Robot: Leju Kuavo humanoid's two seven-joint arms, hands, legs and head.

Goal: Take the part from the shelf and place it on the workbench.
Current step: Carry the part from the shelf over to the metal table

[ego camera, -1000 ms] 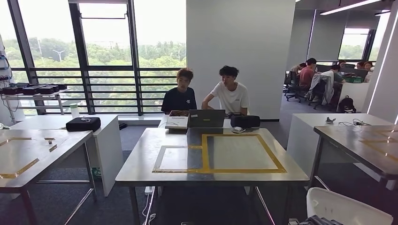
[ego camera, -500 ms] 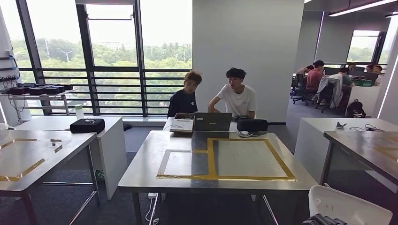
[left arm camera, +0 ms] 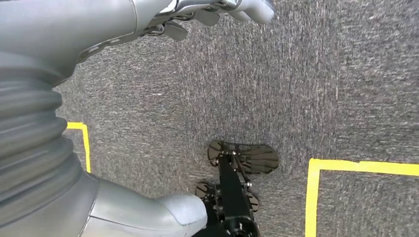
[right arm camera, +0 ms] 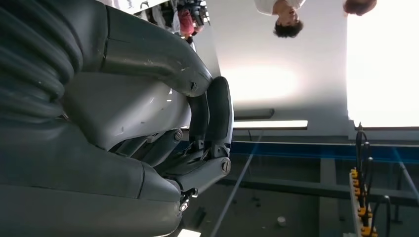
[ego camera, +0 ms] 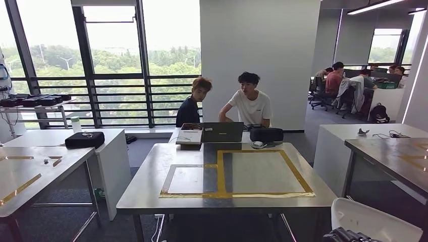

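The white part is cut off by the lower edge of the head view, with the right robot hand barely seen beneath it. The left robot hand is outside the head view, but the left wrist view shows its fingers open. The seated people are partly hidden behind a laptop.

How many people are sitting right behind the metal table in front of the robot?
2: a person in a dark top beside a person in a white shirt, both behind the laptop. More sit farther back.

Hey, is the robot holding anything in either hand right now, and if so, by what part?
The right hand holds a white part, gripped at its lower near edge. The left hand hangs over the carpet with nothing in it.
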